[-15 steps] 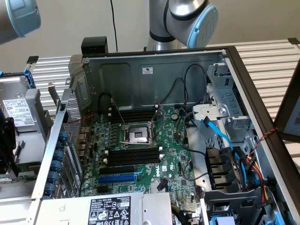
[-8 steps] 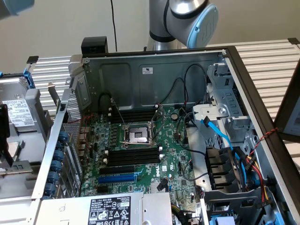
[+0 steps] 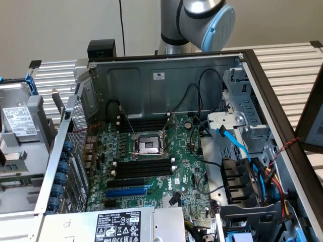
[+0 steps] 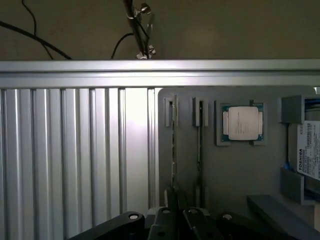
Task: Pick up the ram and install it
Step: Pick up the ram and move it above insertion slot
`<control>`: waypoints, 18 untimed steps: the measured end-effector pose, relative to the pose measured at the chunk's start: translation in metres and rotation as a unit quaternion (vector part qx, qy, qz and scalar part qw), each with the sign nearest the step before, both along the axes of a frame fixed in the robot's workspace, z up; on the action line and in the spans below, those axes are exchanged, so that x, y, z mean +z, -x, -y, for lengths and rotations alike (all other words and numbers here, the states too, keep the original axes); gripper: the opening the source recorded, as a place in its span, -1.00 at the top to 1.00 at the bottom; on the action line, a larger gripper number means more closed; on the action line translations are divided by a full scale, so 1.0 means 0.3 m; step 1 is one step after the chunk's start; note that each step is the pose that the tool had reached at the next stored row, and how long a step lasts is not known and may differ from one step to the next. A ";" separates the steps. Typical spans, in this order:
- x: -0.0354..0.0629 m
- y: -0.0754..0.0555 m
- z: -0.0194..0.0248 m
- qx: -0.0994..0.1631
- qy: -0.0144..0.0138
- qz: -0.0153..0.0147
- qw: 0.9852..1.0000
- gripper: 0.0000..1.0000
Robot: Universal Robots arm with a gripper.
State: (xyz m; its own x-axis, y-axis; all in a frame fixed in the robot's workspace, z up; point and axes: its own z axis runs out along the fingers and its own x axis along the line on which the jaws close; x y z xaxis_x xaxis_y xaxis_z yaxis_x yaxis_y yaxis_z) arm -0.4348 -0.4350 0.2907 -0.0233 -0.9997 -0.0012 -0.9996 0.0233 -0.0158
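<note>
Wrist view: the tool (image 4: pixel 173 200) is empty, and the ram (image 4: pixel 173 145) stands on edge in a grey holder (image 4: pixel 240 170). Exterior view instead shows the open computer case (image 3: pixel 166 75), with black memory slots (image 3: pixel 144 168) at frame centre.

You can read one brand: "TOSHIBA", running lengthwise on the white drive label (image 4: pixel 308 156) near the processor (image 4: pixel 242 123) in the wrist view.

Exterior view:
- Power supply label (image 3: pixel 118 225), lower middle: print too small to read.
- White sticker (image 3: pixel 159 75) on the case back wall, upper middle: illegible.
- Grey drive's label (image 3: pixel 20 121), far left: illegible.
</note>
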 end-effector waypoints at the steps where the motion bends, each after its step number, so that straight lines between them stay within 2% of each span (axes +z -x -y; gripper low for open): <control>1: 0.015 0.000 0.002 0.000 0.000 0.000 1.000 0.76; 18: 0.273 0.000 0.022 0.000 0.000 0.000 1.000 0.76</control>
State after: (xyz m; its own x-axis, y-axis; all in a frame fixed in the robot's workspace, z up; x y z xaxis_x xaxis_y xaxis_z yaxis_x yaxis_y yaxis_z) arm -0.4347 -0.4416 0.3725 -0.0235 -0.9997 -0.0012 -0.9996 0.0235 -0.0156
